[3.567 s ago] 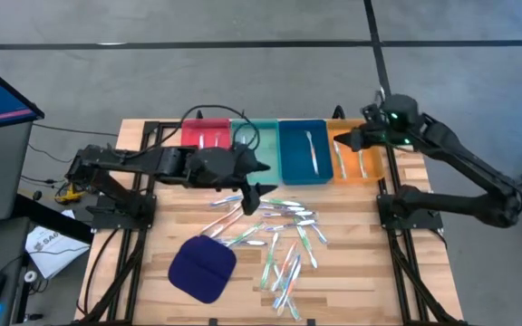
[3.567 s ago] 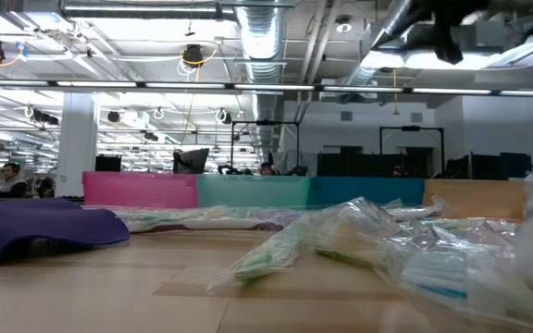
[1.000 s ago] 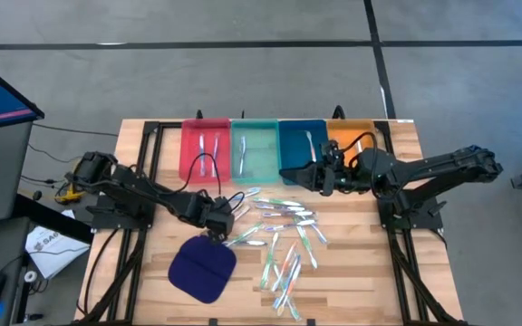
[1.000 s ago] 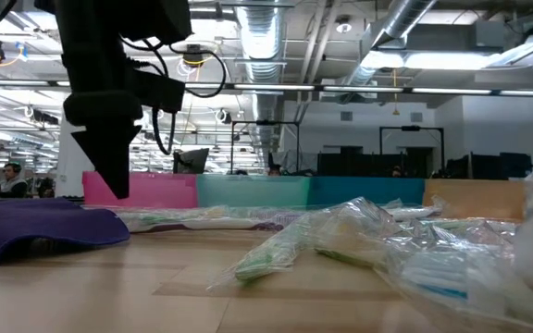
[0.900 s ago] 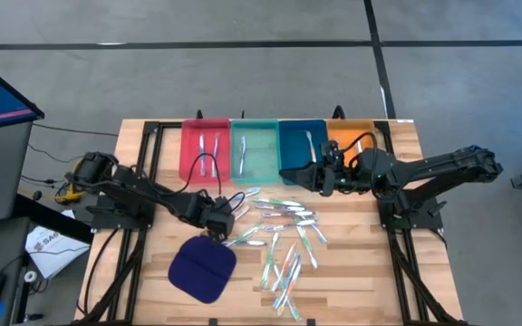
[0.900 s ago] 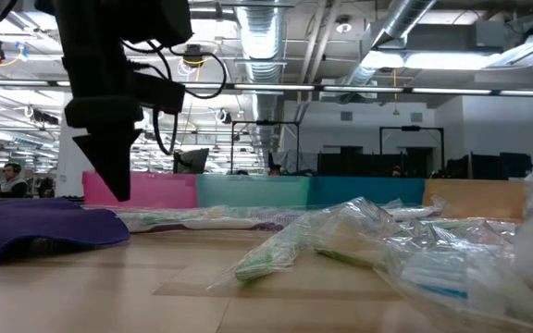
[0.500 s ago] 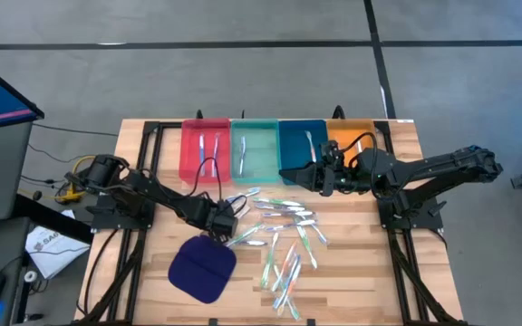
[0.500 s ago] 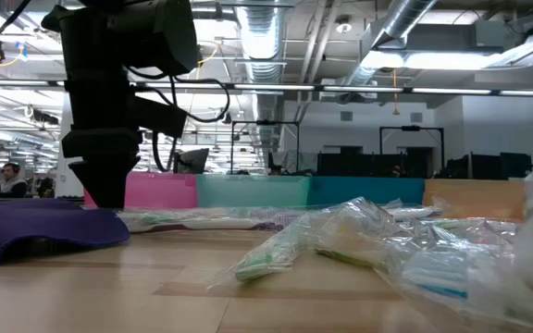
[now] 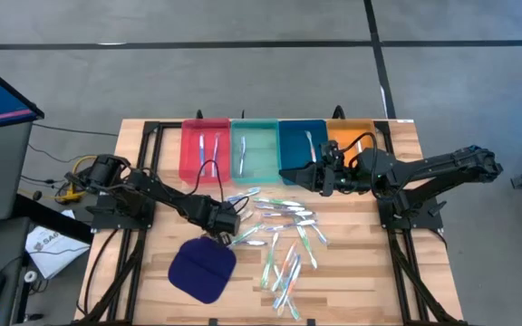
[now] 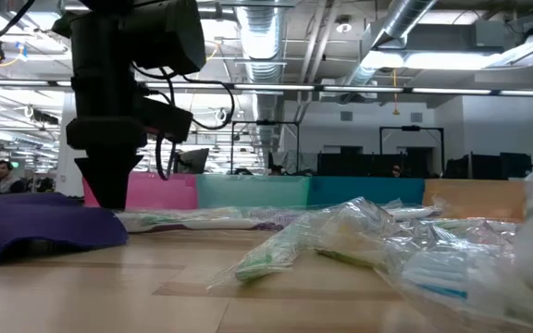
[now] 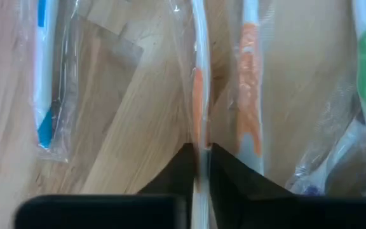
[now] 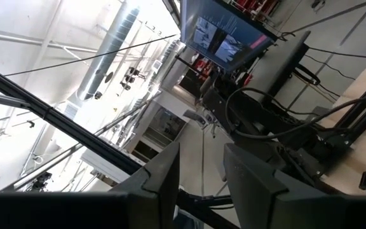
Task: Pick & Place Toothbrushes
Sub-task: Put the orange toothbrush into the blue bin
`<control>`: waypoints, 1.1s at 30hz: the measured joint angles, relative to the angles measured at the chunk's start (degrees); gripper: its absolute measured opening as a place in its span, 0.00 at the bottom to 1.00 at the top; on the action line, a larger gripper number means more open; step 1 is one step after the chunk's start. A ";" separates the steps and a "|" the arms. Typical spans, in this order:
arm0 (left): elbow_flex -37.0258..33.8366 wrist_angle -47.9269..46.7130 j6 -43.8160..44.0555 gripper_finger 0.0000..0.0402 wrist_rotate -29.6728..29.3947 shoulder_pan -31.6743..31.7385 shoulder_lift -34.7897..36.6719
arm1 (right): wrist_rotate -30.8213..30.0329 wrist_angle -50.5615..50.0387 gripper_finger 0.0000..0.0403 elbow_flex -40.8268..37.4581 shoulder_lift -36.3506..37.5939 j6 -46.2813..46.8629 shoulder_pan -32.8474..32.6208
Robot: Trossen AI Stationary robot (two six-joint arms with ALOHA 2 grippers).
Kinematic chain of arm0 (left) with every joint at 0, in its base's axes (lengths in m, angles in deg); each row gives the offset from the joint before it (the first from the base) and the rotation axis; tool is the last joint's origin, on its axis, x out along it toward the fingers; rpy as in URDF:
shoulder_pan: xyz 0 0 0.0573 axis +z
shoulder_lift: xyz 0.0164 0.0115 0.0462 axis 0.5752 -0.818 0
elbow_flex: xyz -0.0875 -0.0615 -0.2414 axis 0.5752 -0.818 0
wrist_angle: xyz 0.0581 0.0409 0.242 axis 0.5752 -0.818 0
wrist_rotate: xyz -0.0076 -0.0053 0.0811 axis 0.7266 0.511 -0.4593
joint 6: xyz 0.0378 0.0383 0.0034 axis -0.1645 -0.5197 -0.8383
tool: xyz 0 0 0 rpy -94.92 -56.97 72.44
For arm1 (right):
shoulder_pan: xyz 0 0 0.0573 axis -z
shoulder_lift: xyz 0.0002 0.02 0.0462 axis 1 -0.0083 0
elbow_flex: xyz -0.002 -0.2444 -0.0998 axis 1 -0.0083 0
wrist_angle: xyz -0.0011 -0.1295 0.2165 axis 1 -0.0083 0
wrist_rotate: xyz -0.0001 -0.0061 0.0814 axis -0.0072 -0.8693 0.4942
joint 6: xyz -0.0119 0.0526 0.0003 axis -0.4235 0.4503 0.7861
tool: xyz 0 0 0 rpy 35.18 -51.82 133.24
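The left end effector (image 11: 199, 166) was pinched on an orange-accented wrapped toothbrush (image 11: 199, 95) lying on the table (image 9: 352, 281) near the dark blue pad (image 9: 202, 267); it should lift straight up to avoid dragging neighbouring wrappers. The right end effector (image 12: 201, 168) waited partly spread over the trays

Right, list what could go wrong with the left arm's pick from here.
The left gripper is shut on an orange toothbrush in a clear wrapper, pinching it by a thin edge, so it may slip or twist on lifting. A second orange toothbrush lies close beside it; its wrapper could drag along.
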 joint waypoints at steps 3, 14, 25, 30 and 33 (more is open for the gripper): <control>-0.30 0.44 0.02 0.05 0.15 -0.08 1.17 | 0.00 -0.18 0.29 0.00 -0.01 -0.38 -0.02; -0.23 2.01 2.16 0.02 -1.41 0.78 15.38 | -0.02 -1.41 0.29 -0.02 -0.02 -2.53 -0.02; -0.12 18.83 4.65 0.02 -2.60 2.65 32.27 | -0.41 -5.08 0.29 -0.02 -0.02 -0.99 0.54; -0.10 29.64 5.26 0.02 -1.92 3.93 36.74 | -1.58 -4.66 0.29 0.02 -1.02 -0.94 0.55; -0.10 34.38 5.91 0.02 -0.58 4.24 37.85 | -1.16 -1.92 0.30 -0.04 -2.70 -1.49 0.53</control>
